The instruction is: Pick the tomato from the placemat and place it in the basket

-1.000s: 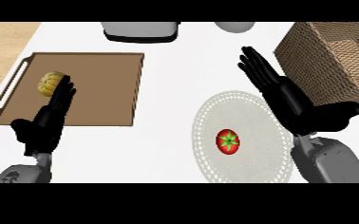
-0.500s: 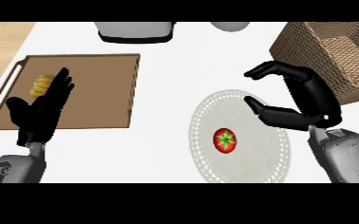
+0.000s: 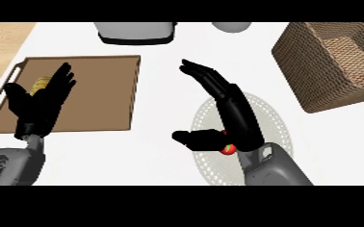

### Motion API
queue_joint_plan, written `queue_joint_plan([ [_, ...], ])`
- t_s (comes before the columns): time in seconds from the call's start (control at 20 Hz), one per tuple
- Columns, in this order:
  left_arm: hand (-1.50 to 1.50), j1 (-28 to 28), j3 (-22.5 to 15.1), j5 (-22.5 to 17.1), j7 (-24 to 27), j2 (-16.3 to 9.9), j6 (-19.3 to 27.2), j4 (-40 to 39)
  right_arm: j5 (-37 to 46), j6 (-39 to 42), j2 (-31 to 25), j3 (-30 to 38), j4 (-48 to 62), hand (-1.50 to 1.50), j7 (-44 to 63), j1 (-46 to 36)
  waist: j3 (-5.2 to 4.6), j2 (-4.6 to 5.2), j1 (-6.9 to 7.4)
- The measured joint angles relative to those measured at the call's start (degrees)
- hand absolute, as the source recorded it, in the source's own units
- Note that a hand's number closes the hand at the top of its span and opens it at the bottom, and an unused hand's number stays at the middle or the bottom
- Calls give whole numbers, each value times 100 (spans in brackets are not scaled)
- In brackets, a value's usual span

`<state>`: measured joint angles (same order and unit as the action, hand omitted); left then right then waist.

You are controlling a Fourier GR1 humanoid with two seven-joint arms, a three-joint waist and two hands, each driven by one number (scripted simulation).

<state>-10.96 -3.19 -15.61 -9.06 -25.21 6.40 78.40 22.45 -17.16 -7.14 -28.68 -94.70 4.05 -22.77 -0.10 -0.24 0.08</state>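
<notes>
Step in hand: reach. Right hand [image 3: 231, 108], fingers straight, covers tomato [image 3: 228, 148] on placemat [image 3: 277, 125]. Next: close on it, carry to basket [image 3: 327, 67]. Left hand [image 3: 41, 101] rests open.

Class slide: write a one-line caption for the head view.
Right hand over the tomato on the placemat, basket at right.
</notes>
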Motion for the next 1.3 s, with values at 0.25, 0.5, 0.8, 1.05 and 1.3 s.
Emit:
queue_joint_plan([
  [0.25, 0, -10, 43, 14, -50, 12, 30, -49, 672, 724, -101, -102, -158, -150, 2159, -712, -17, -46, -72],
  [0.5, 0, 29, 49, 36, -124, -8, 47, -60, 1299, 1853, -710, 10, -224, -150, 3929, -1420, -27, -102, -165],
  [0.8, 0, 86, 84, 61, -52, 33, 55, -46, 576, 3451, -1016, 633, -724, -150, 5407, -2217, -13, -78, -152],
  [1.05, 0, 121, 90, 113, -2, 60, 59, -42, -644, 4083, -1213, 1102, -955, -150, 5625, -2221, -5, -60, -164],
  [1.3, 0, 111, 190, 65, -15, 26, -27, -42, -1735, 4317, -1593, 1514, -1659, -150, 5826, -1803, 1, -57, -195],
])
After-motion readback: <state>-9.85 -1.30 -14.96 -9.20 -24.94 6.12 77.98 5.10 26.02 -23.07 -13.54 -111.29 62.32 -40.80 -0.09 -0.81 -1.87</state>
